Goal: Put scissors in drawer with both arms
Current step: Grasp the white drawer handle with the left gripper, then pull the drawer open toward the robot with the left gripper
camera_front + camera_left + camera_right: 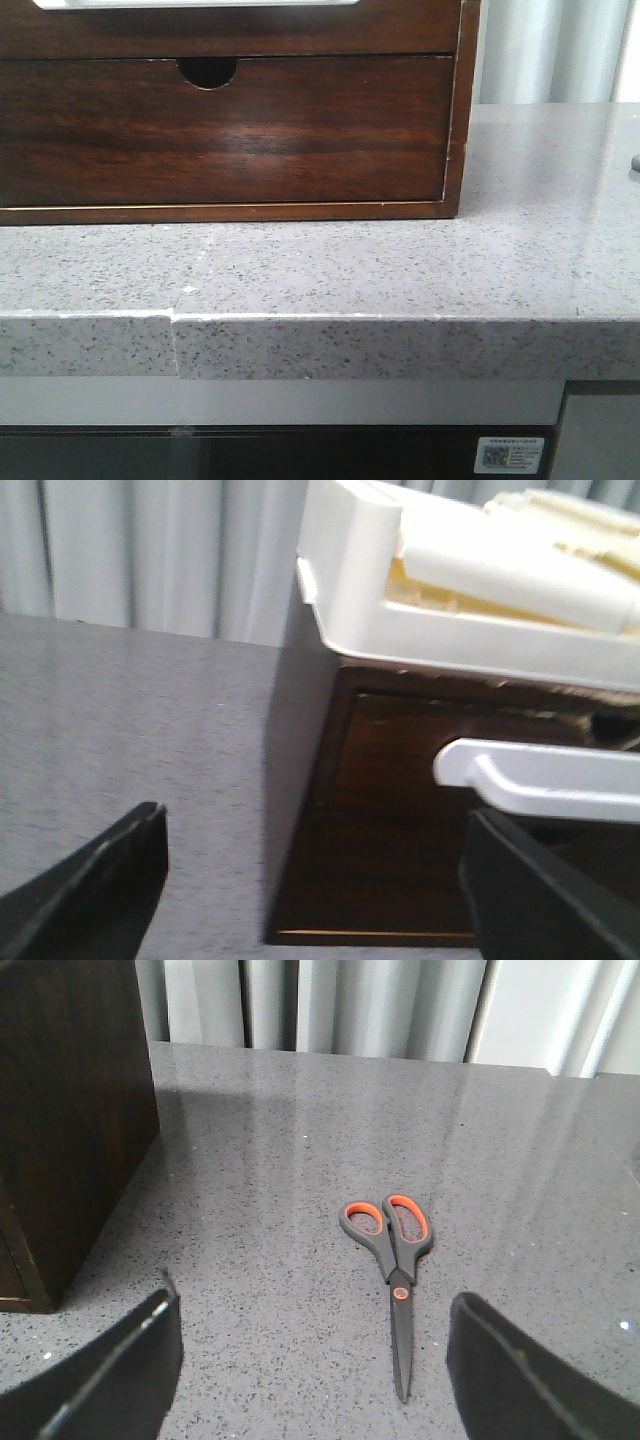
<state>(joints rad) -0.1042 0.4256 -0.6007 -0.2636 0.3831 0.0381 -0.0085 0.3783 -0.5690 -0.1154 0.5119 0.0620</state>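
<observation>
The scissors [392,1260], dark grey with orange-lined handles, lie flat on the grey counter, blades pointing toward my right gripper [315,1375]. That gripper is open and empty, and the blade tip lies between its fingers, nearer the right one. The drawer [250,35] is the upper dark-brown front of the cabinet, with a pale round-cornered strip at its top edge, and it looks shut. My left gripper [315,900] is open and empty, close to the cabinet's left front corner [300,780]. A white bar handle [540,780] juts out just above its right finger. Neither gripper shows in the front view.
A lower drawer front with a half-round notch [208,72] sits below the task drawer. A white tray [450,630] holding cream-coloured items rests on the cabinet top. The cabinet's side [70,1110] stands left of the scissors. Pale curtains hang behind the counter. The counter's front edge [320,320] is near.
</observation>
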